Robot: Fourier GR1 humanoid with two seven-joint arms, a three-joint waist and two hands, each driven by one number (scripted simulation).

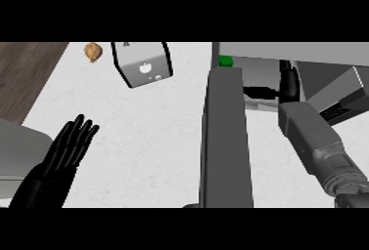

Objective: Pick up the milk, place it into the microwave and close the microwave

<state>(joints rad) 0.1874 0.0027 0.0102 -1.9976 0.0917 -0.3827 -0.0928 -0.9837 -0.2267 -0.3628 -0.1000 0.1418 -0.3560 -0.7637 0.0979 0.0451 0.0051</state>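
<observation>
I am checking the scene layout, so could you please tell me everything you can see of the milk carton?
The milk carton is inside the open microwave, mostly hidden behind the door. Only a small green part of it shows. A small brown object sits to its left, apart from it. Neither hand touches it.

Lighting: even, bright, diffuse on my white surface point(144, 136); no glare, faint shadows; microwave point(259, 73) interior beyond it dim.
</observation>
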